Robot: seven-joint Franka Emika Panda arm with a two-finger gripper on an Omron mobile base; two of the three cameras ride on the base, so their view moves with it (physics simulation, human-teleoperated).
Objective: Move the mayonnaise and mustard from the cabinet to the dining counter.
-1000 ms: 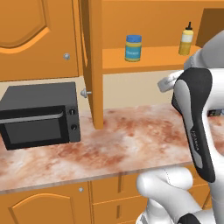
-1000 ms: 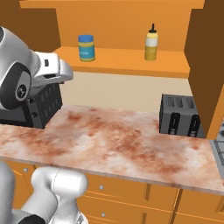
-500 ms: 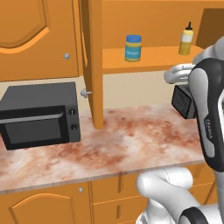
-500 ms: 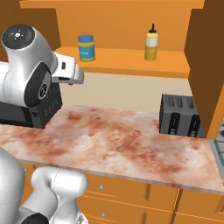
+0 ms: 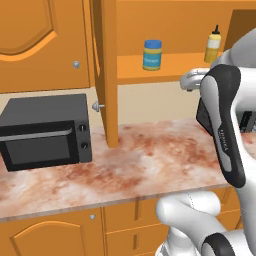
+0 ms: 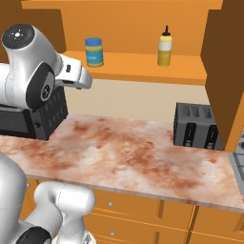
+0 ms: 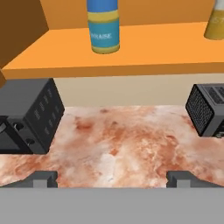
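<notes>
Hand view: mustard (image 7: 217, 24) cut off, mayonnaise (image 7: 103, 27) lid cropped.

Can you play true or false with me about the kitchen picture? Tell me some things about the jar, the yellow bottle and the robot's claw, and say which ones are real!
1. The mayonnaise stands on the shelf of the cabinet. True.
2. The mustard lies tipped over on the counter. False: it stands upright on the same shelf, off to one side of the jar.
3. The gripper is squeezing the jar. False: its fingers stand wide apart with nothing between them, and the jar sits up on the shelf ahead.
4. A black microwave sits on the marbled counter. True.
5. The toaster is up on the shelf beside the bottle. False: it sits down on the counter, below the shelf.
</notes>
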